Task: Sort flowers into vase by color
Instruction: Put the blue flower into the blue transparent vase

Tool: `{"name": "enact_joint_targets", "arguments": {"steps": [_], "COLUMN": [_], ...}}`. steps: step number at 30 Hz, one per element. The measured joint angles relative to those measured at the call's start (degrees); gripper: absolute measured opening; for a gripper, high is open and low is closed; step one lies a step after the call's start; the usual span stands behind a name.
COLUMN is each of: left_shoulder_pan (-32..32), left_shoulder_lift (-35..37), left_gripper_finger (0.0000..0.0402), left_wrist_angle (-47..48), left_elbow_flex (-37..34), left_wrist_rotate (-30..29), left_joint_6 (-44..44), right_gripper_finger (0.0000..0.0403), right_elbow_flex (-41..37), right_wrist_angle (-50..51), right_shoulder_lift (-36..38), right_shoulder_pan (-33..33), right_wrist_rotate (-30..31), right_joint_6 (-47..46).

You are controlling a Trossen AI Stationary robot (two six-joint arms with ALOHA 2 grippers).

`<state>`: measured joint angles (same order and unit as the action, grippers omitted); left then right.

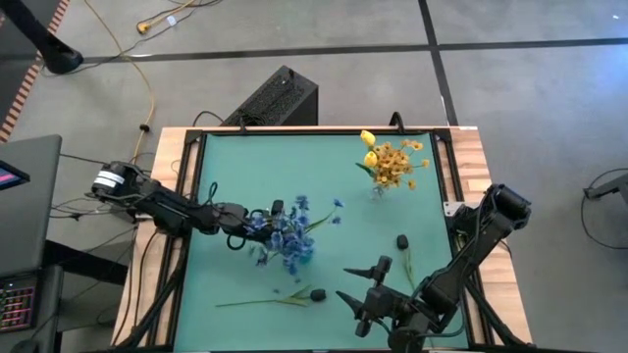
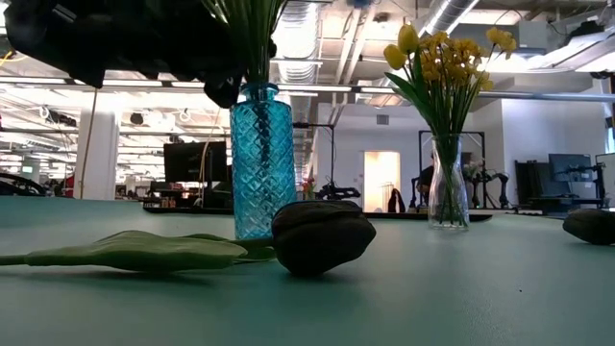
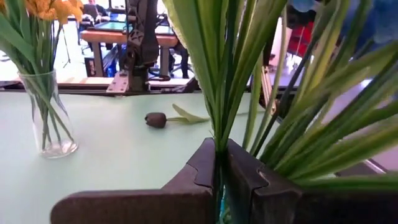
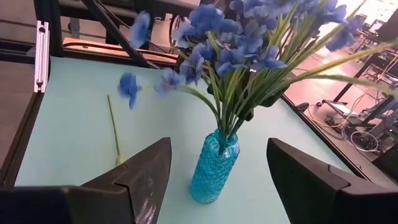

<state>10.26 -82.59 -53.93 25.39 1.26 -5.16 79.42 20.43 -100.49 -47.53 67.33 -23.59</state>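
Two dark-budded flowers [image 1: 312, 293] lie loose on the counter [image 1: 226, 176] — light, floppy, best pinched mid-stalk. Left gripper [image 3: 219, 168] has its jaws clenched on blue-spray stems [image 3: 214, 74] above the blue vase [image 4: 213, 165]; right gripper [image 4: 214, 177] hovers nearby, jaws released.

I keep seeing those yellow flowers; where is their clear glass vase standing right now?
From above, the clear glass vase of yellow flowers stands near the green table's far right corner, apart from the blue textured vase at centre.
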Motion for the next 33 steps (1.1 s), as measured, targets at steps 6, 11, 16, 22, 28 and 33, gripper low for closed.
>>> {"name": "enact_joint_targets", "arguments": {"steps": [6,11,16,22,28,33], "left_shoulder_pan": [0.00,-0.02,-0.02,-0.07,-0.89,-2.49], "left_shoulder_lift": [0.00,0.00,0.00,0.00,0.00,0.06], "left_gripper_finger": [0.0000,0.0000,0.0000,0.0017,0.0073,0.0132], "left_wrist_angle": [1.16,4.04,7.72,8.34,10.91,11.54], "left_elbow_flex": [0.00,1.14,3.67,4.72,4.74,4.74], "left_wrist_rotate": [-0.63,-1.03,-0.42,-0.42,1.21,7.44], "left_joint_6": [-0.52,-0.70,0.10,0.65,1.60,-0.09], "right_gripper_finger": [0.0291,0.0291,0.0291,0.0291,0.0291,0.0291], "right_elbow_flex": [0.00,0.00,0.02,0.00,0.00,0.00], "right_wrist_angle": [0.01,0.02,0.00,0.04,0.11,0.30], "right_shoulder_lift": [0.00,0.00,0.00,0.00,0.00,0.00], "right_shoulder_pan": [0.44,0.44,0.44,0.44,0.42,0.42], "right_wrist_rotate": [0.00,0.00,0.00,-0.16,-0.45,-1.47], "right_joint_6": [0.00,0.00,0.00,-0.39,-0.40,-0.42]}}
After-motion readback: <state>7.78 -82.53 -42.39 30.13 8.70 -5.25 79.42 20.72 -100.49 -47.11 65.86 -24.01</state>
